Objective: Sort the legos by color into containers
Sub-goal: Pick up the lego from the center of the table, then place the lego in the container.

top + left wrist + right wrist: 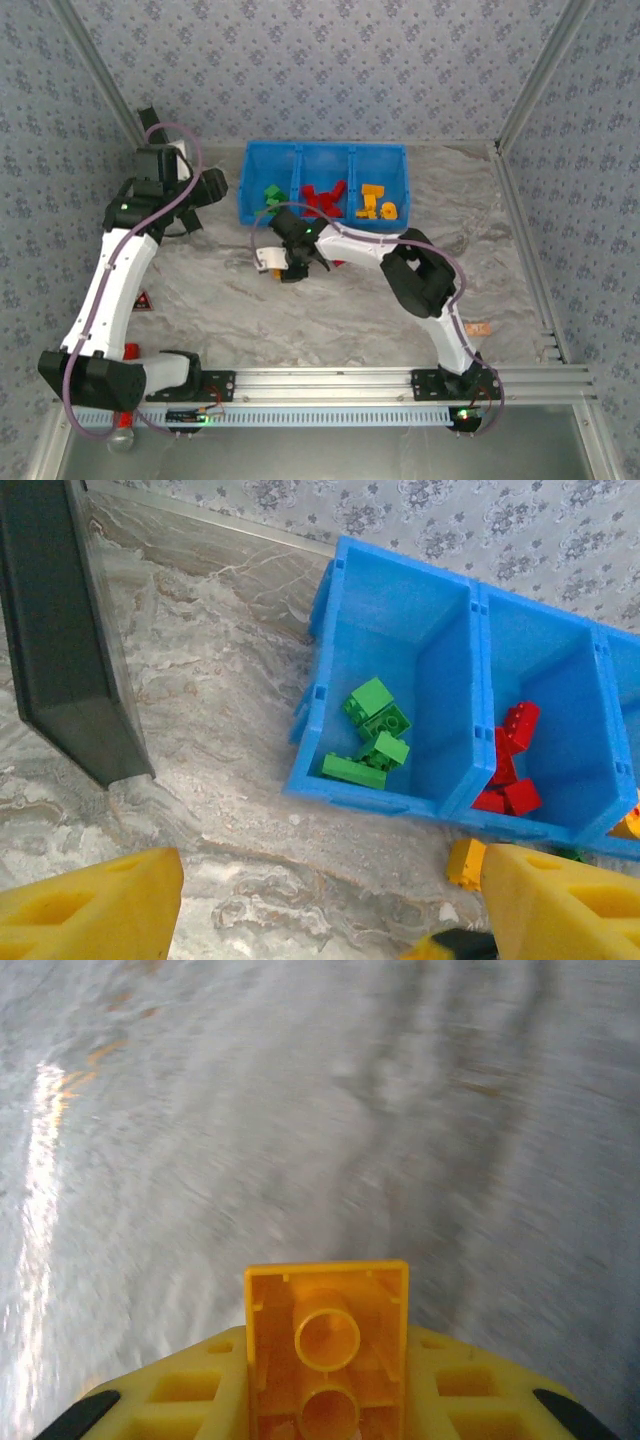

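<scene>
Right gripper (289, 264) is pinching an orange-yellow brick (326, 1345), by its side walls I think (blurry view), just in front of the blue tray (325, 147). Light, rigid, slick plastic, so squeeze firmly. It needs to clear the tray's front wall; the yellow compartment looks roomy. Left gripper (322, 908) hangs spread, empty.

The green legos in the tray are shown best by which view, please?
Left wrist: the green legos lie close and sharp in the blue tray's end compartment. Top external shows small green specks; right wrist shows a yellow lego.
</scene>
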### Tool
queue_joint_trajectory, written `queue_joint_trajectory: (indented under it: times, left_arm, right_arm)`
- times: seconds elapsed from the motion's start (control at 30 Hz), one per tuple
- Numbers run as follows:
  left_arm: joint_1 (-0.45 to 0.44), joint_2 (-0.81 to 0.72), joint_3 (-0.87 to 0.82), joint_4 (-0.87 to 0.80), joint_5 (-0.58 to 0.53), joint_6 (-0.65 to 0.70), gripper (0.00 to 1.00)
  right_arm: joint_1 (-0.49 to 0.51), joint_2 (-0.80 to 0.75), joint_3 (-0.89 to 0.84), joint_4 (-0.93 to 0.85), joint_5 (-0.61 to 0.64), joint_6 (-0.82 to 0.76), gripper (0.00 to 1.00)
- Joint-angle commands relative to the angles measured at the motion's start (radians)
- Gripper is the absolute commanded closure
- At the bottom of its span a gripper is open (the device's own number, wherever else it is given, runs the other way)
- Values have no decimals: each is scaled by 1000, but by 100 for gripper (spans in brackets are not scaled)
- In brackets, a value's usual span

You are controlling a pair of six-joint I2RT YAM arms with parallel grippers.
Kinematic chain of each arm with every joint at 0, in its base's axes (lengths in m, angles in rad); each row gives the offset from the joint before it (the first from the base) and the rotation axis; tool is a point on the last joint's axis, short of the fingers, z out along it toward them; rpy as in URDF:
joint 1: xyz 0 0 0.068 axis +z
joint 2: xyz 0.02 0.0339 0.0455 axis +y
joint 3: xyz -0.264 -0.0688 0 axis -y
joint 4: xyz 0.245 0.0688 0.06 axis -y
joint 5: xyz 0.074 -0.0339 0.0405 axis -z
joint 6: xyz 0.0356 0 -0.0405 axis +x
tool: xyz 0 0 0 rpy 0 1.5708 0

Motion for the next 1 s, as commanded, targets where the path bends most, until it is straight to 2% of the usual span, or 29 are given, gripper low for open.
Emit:
queue_joint_trajectory:
  times: [0.0, 0.13, 0.3, 0.47, 0.67, 0.97]
  left_arm:
    - [7, -58, -39, -51, 11, 33, 22]
    - [6, -102, -103, -74, 26, 38, 22]
    - [-12, -136, -163, -100, 45, 35, 22]
    - [-119, -163, -243, -73, 18, 15, 23]
    - [-271, -154, -341, -22, -35, -40, 23]
    - [-416, -70, -368, 44, -74, -90, 24]
  right_arm:
    - [-90, -170, -6, -12, -9, 104, 78]
    - [-213, -262, -28, 10, 14, 167, 78]
    - [-381, -291, -33, 38, 56, 297, 78]
    - [-491, -238, 0, 32, 109, 428, 78]
    - [-536, -127, 50, 0, 165, 495, 77]
    - [-562, -20, 89, -19, 185, 542, 71]
